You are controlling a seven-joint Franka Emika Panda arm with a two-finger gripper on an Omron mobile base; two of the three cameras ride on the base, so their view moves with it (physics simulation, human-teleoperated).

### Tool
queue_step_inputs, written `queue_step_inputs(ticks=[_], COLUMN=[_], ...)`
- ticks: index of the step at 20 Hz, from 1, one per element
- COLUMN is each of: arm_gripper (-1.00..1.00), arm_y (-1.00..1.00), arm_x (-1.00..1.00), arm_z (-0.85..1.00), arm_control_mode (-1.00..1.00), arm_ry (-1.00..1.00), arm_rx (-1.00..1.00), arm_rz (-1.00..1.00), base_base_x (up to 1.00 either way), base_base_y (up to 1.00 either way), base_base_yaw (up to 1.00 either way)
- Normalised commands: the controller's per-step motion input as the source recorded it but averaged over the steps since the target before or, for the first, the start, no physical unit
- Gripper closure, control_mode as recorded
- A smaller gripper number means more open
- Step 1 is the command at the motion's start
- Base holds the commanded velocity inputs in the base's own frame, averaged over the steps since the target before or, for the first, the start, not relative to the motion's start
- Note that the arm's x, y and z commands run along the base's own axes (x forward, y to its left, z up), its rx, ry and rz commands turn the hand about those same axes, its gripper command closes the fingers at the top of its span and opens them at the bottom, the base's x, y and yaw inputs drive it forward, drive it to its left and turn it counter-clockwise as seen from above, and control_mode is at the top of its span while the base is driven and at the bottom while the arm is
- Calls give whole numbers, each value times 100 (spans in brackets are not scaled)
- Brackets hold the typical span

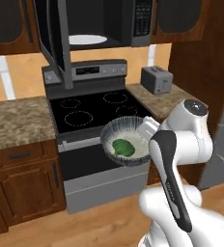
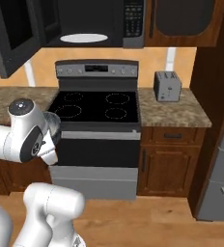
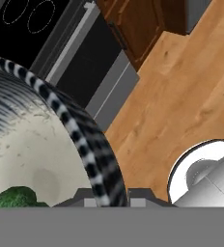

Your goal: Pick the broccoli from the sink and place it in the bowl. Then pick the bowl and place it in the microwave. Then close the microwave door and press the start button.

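My gripper (image 3: 106, 195) is shut on the rim of the bowl (image 3: 80, 140), one finger inside and one outside. The ribbed blue-grey bowl (image 1: 115, 129) hangs tilted in the air in front of the stove, about level with the oven door's top. The green broccoli (image 1: 123, 147) lies inside it on the pale bottom, and its edge shows as broccoli (image 3: 15, 198) in the hand view. My gripper (image 1: 143, 134) holds the bowl's right side. Above, the microwave (image 1: 109, 24) stands open, its door (image 1: 53, 34) swung out to the left, a white turntable inside. The sink is out of view.
A black stovetop (image 1: 97, 108) with white rings lies under the microwave. A grey toaster (image 1: 156, 78) stands on the right counter. Granite counter (image 1: 15, 120) runs to the left. A grey fridge (image 2: 220, 159) and tall wooden panel stand at the right; wooden floor (image 3: 181, 96) lies below.
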Motion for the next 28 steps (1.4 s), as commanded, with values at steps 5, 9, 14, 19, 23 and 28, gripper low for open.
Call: queue_step_inputs(ticks=[5, 9, 14, 19, 23, 28], arm_gripper=[100, 100, 100, 100, 100, 100], arm_y=[0, 0, 0, 0, 0, 0], arm_x=[0, 0, 0, 0, 0, 0], arm_z=[0, 0, 0, 0, 0, 0], arm_control_mode=[100, 100, 100, 100, 100, 100], arm_ry=[0, 0, 0, 0, 0, 0], arm_rx=[0, 0, 0, 0, 0, 0], arm_rz=[0, 0, 0, 0, 0, 0], base_base_x=[96, 90, 74, 57, 46, 60], base_base_y=[-8, -4, -7, -5, -1, 0], base_base_yaw=[6, 6, 7, 5, 1, 4])
